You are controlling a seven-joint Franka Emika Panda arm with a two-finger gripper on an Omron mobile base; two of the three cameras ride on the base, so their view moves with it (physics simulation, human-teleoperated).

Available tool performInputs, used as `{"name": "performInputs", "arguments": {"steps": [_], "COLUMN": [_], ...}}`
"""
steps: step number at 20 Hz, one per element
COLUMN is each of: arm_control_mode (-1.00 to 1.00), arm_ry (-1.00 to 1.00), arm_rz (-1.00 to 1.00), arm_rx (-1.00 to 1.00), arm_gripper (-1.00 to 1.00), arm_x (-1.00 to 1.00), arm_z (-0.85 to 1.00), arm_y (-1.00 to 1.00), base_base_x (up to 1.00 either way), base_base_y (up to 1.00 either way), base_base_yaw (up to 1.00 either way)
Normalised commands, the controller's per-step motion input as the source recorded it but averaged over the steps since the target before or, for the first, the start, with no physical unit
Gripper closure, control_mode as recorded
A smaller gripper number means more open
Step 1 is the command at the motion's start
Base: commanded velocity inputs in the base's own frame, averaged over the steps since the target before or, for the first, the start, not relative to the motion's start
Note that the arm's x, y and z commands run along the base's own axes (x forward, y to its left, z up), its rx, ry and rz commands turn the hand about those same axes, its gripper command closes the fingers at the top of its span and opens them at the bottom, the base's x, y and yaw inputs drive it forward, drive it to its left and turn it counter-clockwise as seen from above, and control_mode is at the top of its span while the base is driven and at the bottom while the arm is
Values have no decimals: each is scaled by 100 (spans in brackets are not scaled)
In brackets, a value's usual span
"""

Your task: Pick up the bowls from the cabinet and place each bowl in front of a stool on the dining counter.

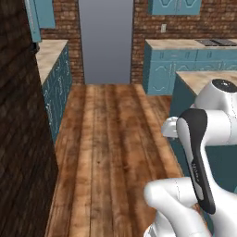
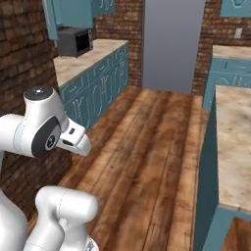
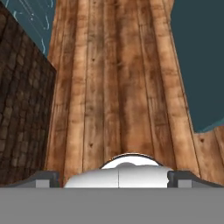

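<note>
Wood-plank floor between two teal base-cabinet runs; one marbled stone bench right; one microwave far left; jaws released, grasping nothing.

A: Room ahead of the gripper?
B: Open wood floor straight ahead, a bare lane.
A: Its sides?
B: 2 barriers: brick wall close on its left, teal island side on its right. Teal base cabinets continue beyond the wall.
</note>
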Motion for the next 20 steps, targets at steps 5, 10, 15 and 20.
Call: {"name": "performInputs", "arguments": {"steps": [5,10,15,20], "arm_control_mode": [100,100,100,100], "arm_ry": [0,0,0,0], "arm_rz": [0,0,0,0], "arm_rx": [0,0,0,0], "arm_gripper": [-100,-100,-100,-100], "arm_x": [0,0,0,0], "arm_z": [0,0,0,0], "arm_y": [0,0,0,0], "base_base_x": [100,100,100,100], "base_base_y": [48,-1,0,0], "base_base_yaw": [-21,-16,-6,0]}}
